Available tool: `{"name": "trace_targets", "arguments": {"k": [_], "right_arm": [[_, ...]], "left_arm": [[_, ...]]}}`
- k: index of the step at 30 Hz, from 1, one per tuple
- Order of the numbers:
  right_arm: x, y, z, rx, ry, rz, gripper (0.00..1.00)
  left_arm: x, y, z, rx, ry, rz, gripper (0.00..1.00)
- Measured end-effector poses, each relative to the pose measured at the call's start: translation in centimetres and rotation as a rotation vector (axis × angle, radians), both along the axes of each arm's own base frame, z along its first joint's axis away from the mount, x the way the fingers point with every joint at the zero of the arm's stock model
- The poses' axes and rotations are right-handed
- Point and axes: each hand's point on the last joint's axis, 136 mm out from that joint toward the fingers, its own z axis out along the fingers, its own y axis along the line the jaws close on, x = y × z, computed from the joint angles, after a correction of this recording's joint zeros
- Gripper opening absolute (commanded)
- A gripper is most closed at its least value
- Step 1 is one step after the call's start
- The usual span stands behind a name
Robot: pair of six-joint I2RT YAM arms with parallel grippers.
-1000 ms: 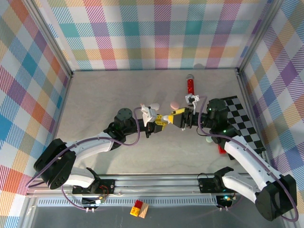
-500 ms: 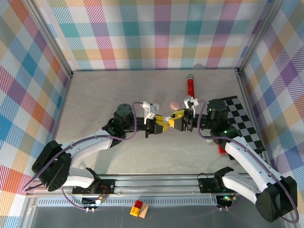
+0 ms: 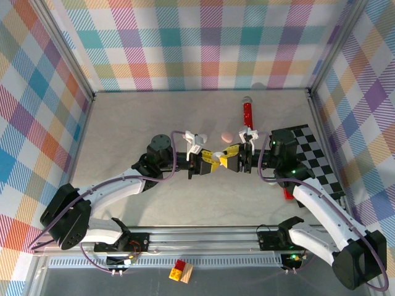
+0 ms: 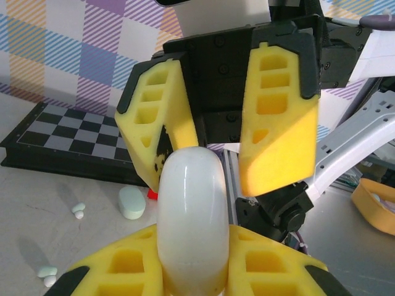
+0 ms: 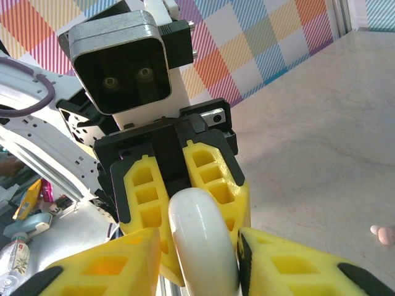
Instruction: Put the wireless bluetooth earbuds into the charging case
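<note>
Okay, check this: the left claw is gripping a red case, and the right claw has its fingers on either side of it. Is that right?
Not quite. The case is white, not red, as the left wrist view shows. The left claw does grip it, and the right claw does have its fingers on either side of it.

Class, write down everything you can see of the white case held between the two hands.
The white case is a smooth, glossy, pebble-shaped shell, plastic by its look. It is held off the table, edge-on to both wrist cameras. The left hand clamps one end between yellow fingers; the right hand flanks the other end closely, firm contact unclear.
</note>
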Motion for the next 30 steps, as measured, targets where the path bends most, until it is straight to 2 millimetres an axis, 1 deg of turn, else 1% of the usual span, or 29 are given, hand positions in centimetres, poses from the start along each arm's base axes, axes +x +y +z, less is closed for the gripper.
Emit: {"name": "trace_targets", "arguments": {"k": [1, 4, 9, 11, 12, 13, 14, 15, 16, 19, 20, 24, 26, 28, 30], "right_arm": [[0.0, 0.0, -0.1, -0.003, -0.001, 0.002, 0.41], [0.1, 0.1, -0.6, -0.013, 0.006, 0.004, 0.36], [0.2, 0.1, -0.8, -0.018, 0.005, 0.007, 0.19], [0.2, 0.1, -0.7, -0.019, -0.006, 0.006, 0.17], [0.2, 0.1, -0.7, -0.019, -0.008, 0.006, 0.16], [0.2, 0.1, -0.7, -0.019, -0.009, 0.004, 0.15], [0.2, 0.1, -0.7, -0.019, -0.01, 0.002, 0.15], [0.4, 0.0, -0.7, -0.021, -0.012, -0.008, 0.15], [0.5, 0.0, -0.7, -0.024, -0.012, -0.018, 0.15], [1.2, -0.3, -0.8, -0.033, -0.01, -0.07, 0.15], [1.5, -0.5, -1.0, -0.037, -0.007, -0.096, 0.14], [3.1, -1.3, -2.6, -0.063, 0.042, -0.219, 0.13], [4.2, -1.9, -3.5, -0.079, 0.076, -0.291, 0.13], [5.6, -2.6, -4.5, -0.098, 0.118, -0.371, 0.13], [7.2, -3.2, -6.2, -0.131, 0.182, -0.448, 0.13]], "left_arm": [[0.1, 0.0, 0.0, -0.001, 0.002, 0.002, 0.12], [0.2, 0.1, 0.1, -0.005, 0.012, 0.005, 0.12], [0.3, 0.2, 0.3, -0.012, 0.016, 0.009, 0.12], [0.2, 0.2, 0.3, -0.013, 0.019, 0.002, 0.15], [0.2, 0.2, 0.4, -0.014, 0.018, 0.002, 0.18], [0.3, 0.2, 0.4, -0.014, 0.018, 0.002, 0.27], [0.3, 0.2, 0.4, -0.014, 0.018, 0.003, 0.4], [0.4, 0.2, 0.4, -0.014, 0.015, 0.008, 0.48], [0.4, 0.3, 0.4, -0.014, 0.013, 0.013, 0.52], [1.2, 0.4, 0.4, -0.012, -0.007, 0.058, 0.74], [1.5, 0.6, 0.5, -0.012, -0.023, 0.078, 0.78], [2.3, 1.6, 0.7, -0.008, -0.092, 0.173, 0.92], [2.8, 2.1, 0.7, 0.007, -0.128, 0.221, 0.97], [3.2, 2.6, 0.2, 0.036, -0.157, 0.266, 1.0], [3.7, 3.1, -0.6, 0.075, -0.182, 0.306, 1.0]]}}
